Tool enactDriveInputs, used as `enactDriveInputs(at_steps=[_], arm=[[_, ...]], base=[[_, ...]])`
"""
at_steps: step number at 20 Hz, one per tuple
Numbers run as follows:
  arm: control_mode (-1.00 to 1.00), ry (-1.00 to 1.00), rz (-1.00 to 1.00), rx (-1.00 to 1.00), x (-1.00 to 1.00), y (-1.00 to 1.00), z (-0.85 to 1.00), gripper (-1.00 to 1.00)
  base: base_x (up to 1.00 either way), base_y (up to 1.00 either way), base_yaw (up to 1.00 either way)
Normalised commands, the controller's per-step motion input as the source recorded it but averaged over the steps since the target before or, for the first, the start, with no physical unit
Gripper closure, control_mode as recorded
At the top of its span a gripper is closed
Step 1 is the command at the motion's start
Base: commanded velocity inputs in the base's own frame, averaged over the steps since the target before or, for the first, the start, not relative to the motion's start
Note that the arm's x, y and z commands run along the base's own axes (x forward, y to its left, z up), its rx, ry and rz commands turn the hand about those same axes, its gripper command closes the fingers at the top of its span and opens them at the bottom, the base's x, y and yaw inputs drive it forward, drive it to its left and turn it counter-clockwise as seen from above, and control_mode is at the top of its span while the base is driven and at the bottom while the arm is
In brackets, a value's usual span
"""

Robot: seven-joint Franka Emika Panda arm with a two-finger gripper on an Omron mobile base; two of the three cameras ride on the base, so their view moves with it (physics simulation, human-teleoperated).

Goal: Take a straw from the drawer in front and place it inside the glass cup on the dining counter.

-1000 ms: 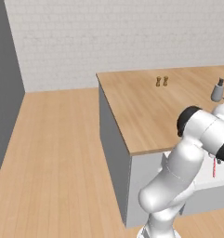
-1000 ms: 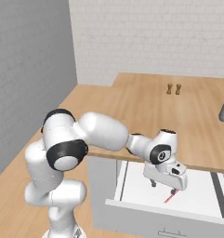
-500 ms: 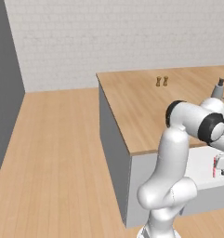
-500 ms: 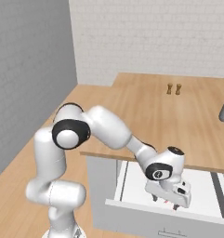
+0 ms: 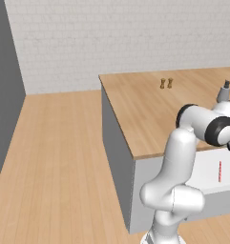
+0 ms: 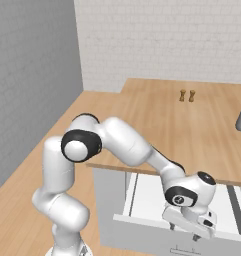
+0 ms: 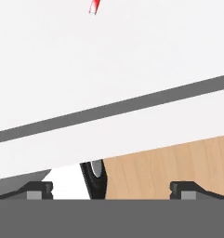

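Down and forward goes the arm since a second ago: your gripper point(image 6: 194, 232) has dropped from above the middle of the drawer point(image 6: 147, 200) to its front edge, and the elbow has swung up over the dining counter point(image 5: 145, 112). The base has held still, so the scene behind looks the same.

You can see the drawer pulled out under the counter's wooden lip in the right base view, its white floor bare on the left side and the hand hanging low over the front rail. From the left base view, the straw point(image 5: 220, 171) lies flat on that white floor, red with pale stripes, running roughly front to back, well clear of the drawer walls. Your wrist joint sits above and just beside it there.

Look at the hand view: your gripper point(image 7: 111, 188) has its jaws spread wide, both dark tips far apart at the bottom with nothing between them. One end of the straw point(image 7: 94, 7) pokes in at the very top edge, well away from the tips. A grey strip of the drawer point(image 7: 132, 60) crosses the white surface at a slant, and wooden floor shows below it.

Back on the counter, two small brown shakers point(image 5: 166, 83) stand side by side near the far edge, and a grey dispenser bottle point(image 5: 224, 91) stands at the right. I can't make out the glass cup.
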Motion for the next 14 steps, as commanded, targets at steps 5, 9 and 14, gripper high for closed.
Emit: enactDriveInputs(at_steps=[5,9,14], arm=[[-1.00,-0.01,0.01,0.03,0.38,0.00,0.74,-1.00],[-1.00,0.00,0.09,0.05,1.00,0.10,0.42,-1.00],[-1.00,0.01,0.12,-0.02,0.95,0.00,-0.68,-1.00]], base=[[0.00,0.00,0.00],[0.00,0.00,0.00],[0.00,0.00,0.00]])
